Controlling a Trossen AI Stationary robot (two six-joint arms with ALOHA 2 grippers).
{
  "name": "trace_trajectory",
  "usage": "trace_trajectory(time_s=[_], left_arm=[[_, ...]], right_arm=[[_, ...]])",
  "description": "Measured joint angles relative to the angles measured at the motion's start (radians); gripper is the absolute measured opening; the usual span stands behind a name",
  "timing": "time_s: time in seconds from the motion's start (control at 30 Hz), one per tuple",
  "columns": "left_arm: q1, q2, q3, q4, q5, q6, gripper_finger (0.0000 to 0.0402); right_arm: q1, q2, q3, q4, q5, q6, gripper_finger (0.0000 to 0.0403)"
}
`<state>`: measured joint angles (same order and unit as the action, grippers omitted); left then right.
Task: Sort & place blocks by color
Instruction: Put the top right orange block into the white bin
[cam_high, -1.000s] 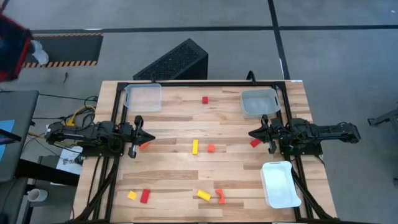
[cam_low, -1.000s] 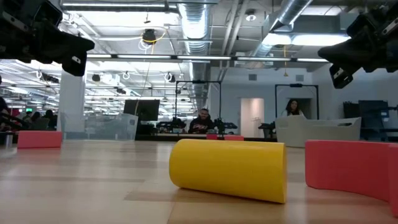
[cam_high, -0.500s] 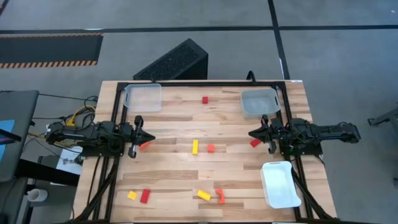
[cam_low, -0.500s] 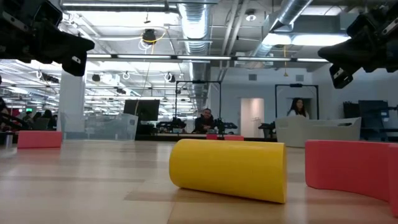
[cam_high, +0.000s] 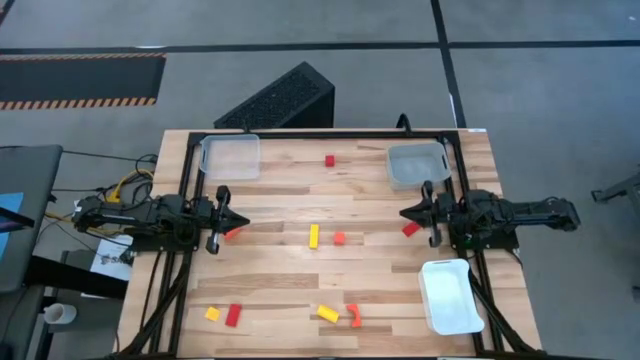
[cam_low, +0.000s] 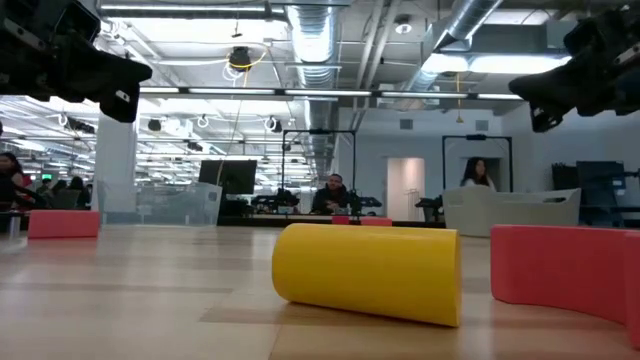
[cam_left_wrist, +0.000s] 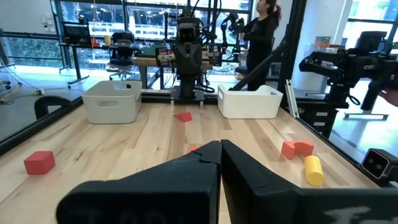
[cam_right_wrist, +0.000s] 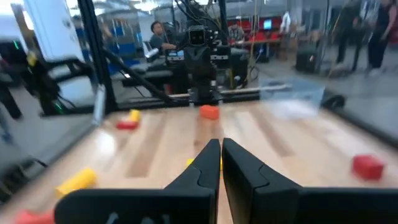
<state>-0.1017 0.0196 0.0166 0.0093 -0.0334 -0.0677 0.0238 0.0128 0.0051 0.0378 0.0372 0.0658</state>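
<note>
Table (cam_high: 280, 270): both arms level, facing inward, fingers together.

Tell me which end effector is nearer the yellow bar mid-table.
Left. The left end effector sits a shorter stretch from the yellow bar, toward the left edge; the right end effector is farther off on the bar's other side.

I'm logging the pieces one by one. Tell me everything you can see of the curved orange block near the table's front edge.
The curved orange block is a small solid arc, matte and plastic-looking. It lies flat on the wooden table near the front edge, just right of a yellow bar, close to it but apart. Neither hand is near it. The low view shows it as a thick salmon-coloured slab.
</note>
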Motion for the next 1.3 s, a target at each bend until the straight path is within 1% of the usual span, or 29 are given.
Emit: trace_trajectory(time_s=[0.17,0.27,0.5,0.63,0.83,0.93,1.03,1.17,1.3], left_arm=[[0.000,0.000,0.000,0.000,0.000,0.000,0.0000],[0.000,0.000,0.000,0.000,0.000,0.000,0.0000],[0.000,0.000,0.000,0.000,0.000,0.000,0.0000],[0.000,0.000,0.000,0.000,0.000,0.000,0.0000],[0.000,0.000,0.000,0.000,0.000,0.000,0.0000],[0.000,0.000,0.000,0.000,0.000,0.000,0.0000],[0.000,0.000,0.000,0.000,0.000,0.000,0.0000],[0.000,0.000,0.000,0.000,0.000,0.000,0.0000],[0.000,0.000,0.000,0.000,0.000,0.000,0.0000]], right_arm=[[-0.001,0.000,0.000,0.004,0.016,-0.112,0.0043],[-0.014,0.000,0.000,0.017,0.054,-0.119,0.0043],[-0.020,0.000,0.000,0.019,0.048,-0.121,0.0043],[-0.020,0.000,0.000,0.026,0.052,-0.167,0.0043],[-0.020,0.000,0.000,0.089,0.109,-0.172,0.0043],[-0.020,0.000,0.002,0.159,0.171,-0.172,0.0043],[-0.020,0.001,0.030,0.169,0.233,-0.148,0.0043],[-0.020,0.016,0.100,0.189,0.226,-0.152,0.0043],[-0.020,0.094,0.171,0.140,0.225,-0.153,0.0043]])
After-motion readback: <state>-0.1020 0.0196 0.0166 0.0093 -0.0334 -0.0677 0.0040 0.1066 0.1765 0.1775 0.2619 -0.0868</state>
